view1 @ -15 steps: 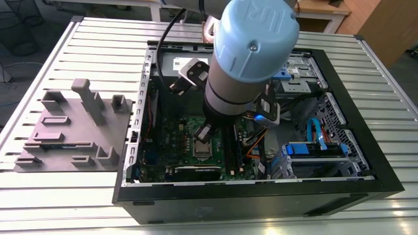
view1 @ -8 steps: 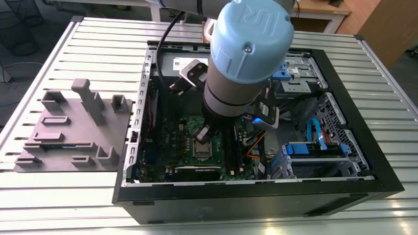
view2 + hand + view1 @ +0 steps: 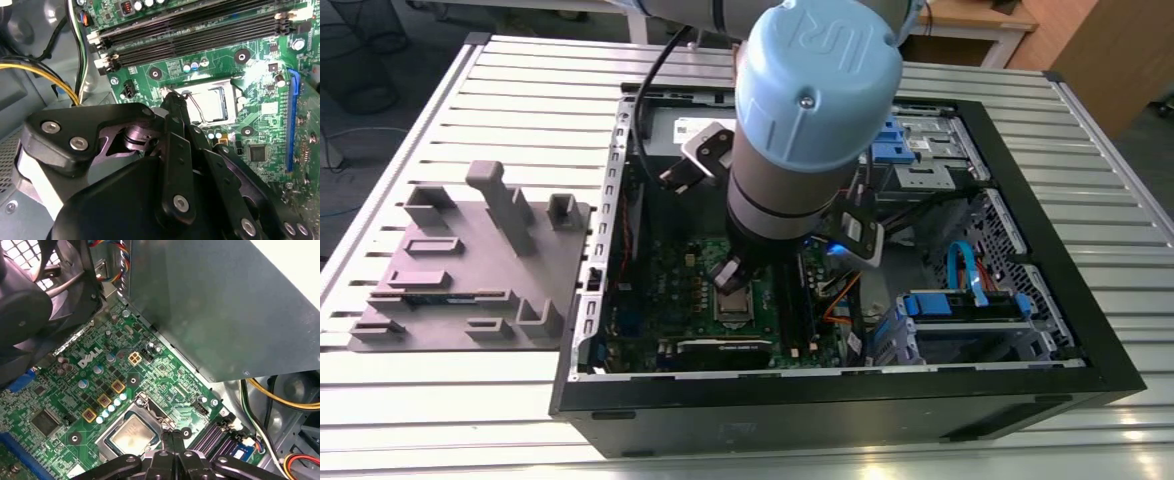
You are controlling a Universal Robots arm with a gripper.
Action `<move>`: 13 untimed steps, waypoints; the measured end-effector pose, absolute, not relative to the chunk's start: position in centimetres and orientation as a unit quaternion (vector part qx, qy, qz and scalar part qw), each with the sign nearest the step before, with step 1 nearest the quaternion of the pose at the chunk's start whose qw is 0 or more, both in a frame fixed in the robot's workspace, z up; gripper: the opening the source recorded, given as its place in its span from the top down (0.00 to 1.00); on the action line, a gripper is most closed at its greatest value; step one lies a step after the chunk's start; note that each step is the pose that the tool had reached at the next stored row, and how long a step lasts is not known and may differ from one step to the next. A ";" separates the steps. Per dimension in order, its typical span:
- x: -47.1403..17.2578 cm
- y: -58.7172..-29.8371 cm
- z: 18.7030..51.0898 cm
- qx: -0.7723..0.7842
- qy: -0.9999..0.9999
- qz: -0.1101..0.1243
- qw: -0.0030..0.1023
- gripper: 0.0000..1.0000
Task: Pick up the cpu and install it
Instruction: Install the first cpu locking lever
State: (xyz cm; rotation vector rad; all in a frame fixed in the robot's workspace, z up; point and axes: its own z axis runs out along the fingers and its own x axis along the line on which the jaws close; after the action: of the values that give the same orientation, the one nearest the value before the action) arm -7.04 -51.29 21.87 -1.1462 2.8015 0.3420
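Tool (image 3: 172, 437) fills near edge of both wrist views: black linkages, fingers pressed together to a point, nothing held between them that I can see. Cpu (image 3: 134, 435) sits flat in socket on green board (image 3: 165, 377), silver top up, load frame around it. In first wrist view fingertips lie just beside cpu's edge, at socket lever side. Second wrist view: tip over socket frame (image 3: 210, 102), memory slots (image 3: 190, 35) beyond. Exterior view: arm (image 3: 807, 120) upright over board inside open case (image 3: 1067, 330) on table (image 3: 520, 70). I judge cpu already seated.
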 end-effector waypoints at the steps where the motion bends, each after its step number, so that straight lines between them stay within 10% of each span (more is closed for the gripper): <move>1: -7.0 -51.3 21.8 -0.373 0.920 0.111 0.047 0.89; 13: -7.0 -51.3 20.9 -0.334 0.936 0.100 0.048 0.89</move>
State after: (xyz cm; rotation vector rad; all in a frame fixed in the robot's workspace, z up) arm -7.04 -51.30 20.93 -1.0188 2.8530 0.3045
